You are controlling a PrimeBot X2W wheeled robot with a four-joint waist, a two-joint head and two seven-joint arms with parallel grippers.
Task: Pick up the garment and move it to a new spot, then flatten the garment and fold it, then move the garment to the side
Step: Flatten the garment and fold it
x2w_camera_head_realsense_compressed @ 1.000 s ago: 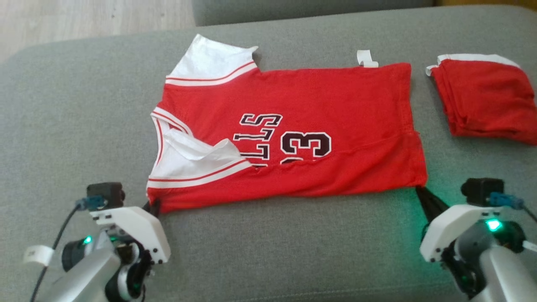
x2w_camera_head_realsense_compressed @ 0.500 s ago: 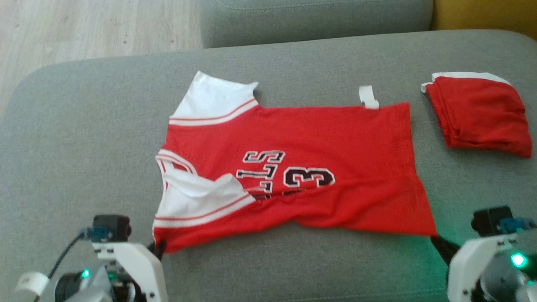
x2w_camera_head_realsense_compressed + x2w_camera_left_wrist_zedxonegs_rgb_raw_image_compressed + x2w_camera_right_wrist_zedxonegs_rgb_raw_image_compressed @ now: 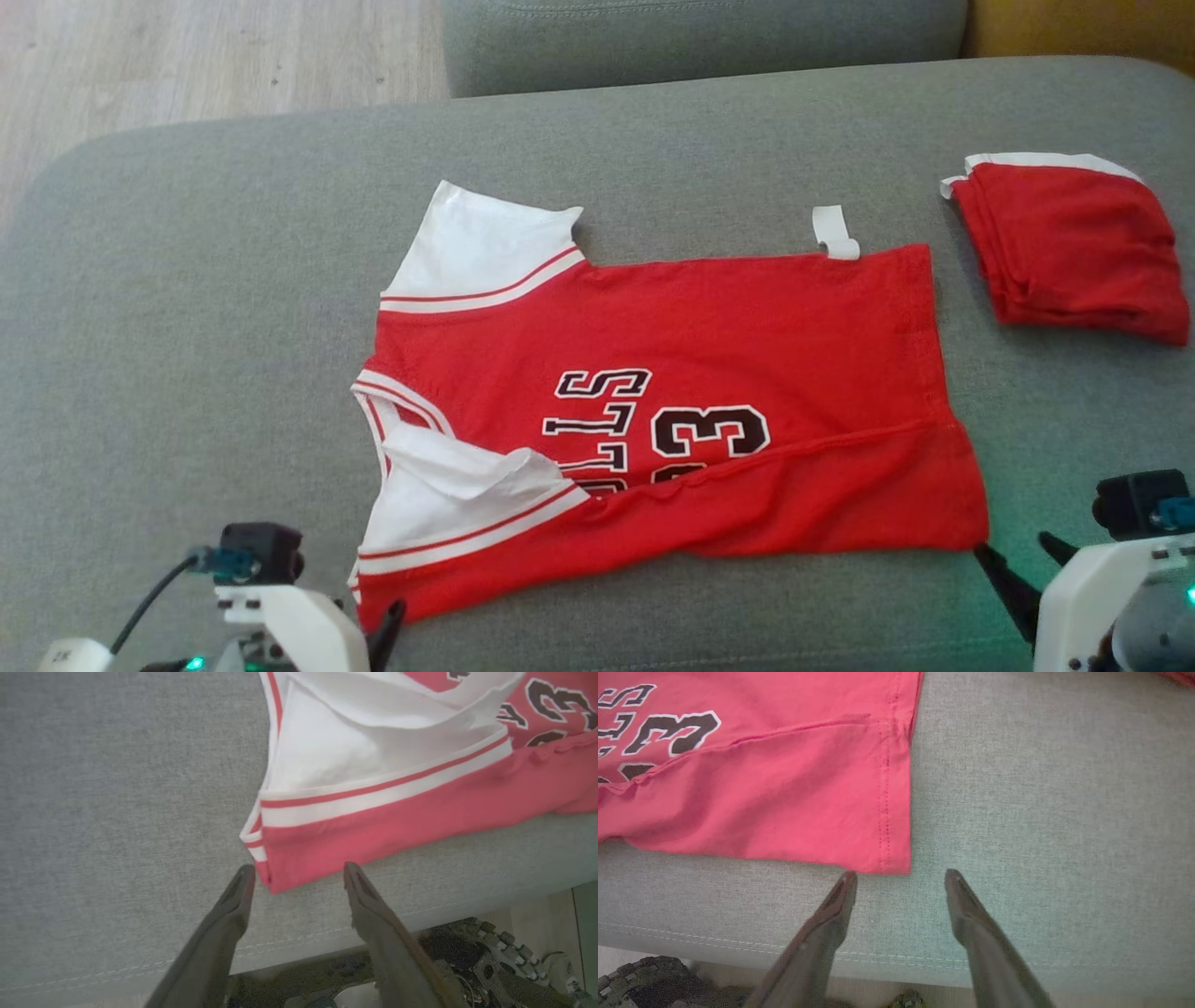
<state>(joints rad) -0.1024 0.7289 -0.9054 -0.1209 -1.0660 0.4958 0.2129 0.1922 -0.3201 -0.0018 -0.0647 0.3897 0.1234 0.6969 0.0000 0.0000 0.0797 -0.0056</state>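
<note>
Jersey (image 3: pixel 653 420), red with white sleeves and black "23" print, lies spread on the grey sofa cushion (image 3: pixel 187 327). Collar is to the left, hem to the right, and the near edge is folded up over part of the print. Left gripper (image 3: pixel 298 870): jaws wide apart, empty, near-left cloth corner sits between the tips. Right gripper (image 3: pixel 901 873): jaws apart, empty, tips just short of the near-right hem corner. Folded red garment (image 3: pixel 1074 243) lies apart at far right.

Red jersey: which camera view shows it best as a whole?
The head view: the whole red jersey lies spread on the grey cushion. The left wrist view gives its white-sleeved corner, the right wrist view its hem corner.
</note>
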